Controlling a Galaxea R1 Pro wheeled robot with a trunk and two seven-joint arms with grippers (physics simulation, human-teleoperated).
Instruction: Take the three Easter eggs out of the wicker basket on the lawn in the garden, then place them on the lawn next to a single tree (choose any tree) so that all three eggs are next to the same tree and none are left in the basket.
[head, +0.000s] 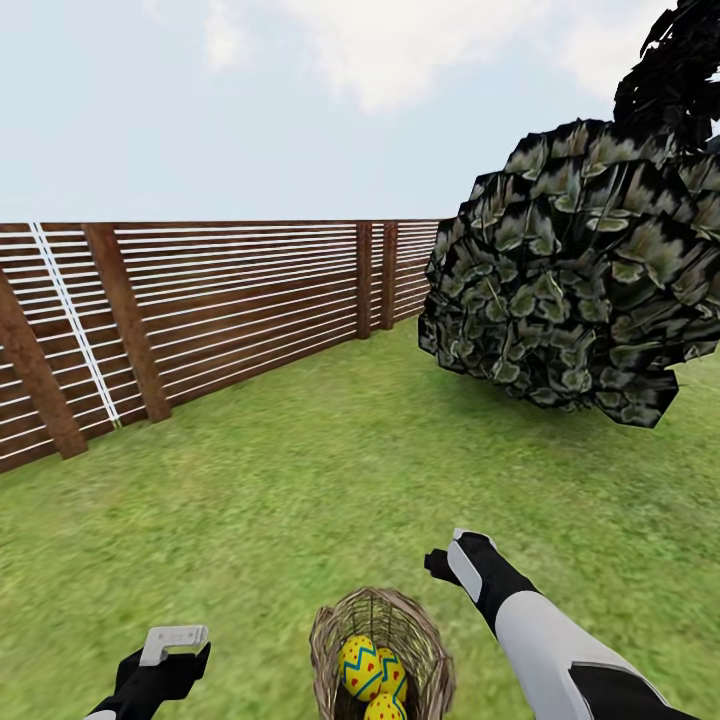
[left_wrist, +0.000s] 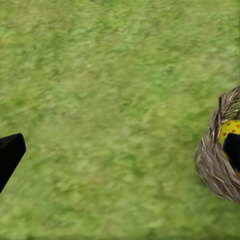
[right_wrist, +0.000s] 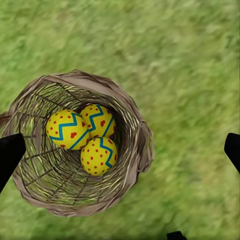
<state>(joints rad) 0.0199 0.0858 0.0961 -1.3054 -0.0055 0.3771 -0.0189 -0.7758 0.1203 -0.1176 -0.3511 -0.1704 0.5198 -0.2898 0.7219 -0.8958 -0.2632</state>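
Currently, all three Easter eggs (right_wrist: 87, 137) lie clustered inside the wicker basket (right_wrist: 132, 165) on the lawn (head: 300, 480). The right gripper (right_wrist: 120, 150) hangs above the basket, jaws spread wide and empty. The left gripper (left_wrist: 120, 150), likewise spread and empty, hangs beside the basket.

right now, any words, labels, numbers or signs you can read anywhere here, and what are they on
None: no text, label, brand, number or sign is readable in any view.
The Easter eggs in the wicker basket carry only blue zigzag bands and red dots, no lettering.
The fence, the lawn, the left gripper and the right gripper show no markings.
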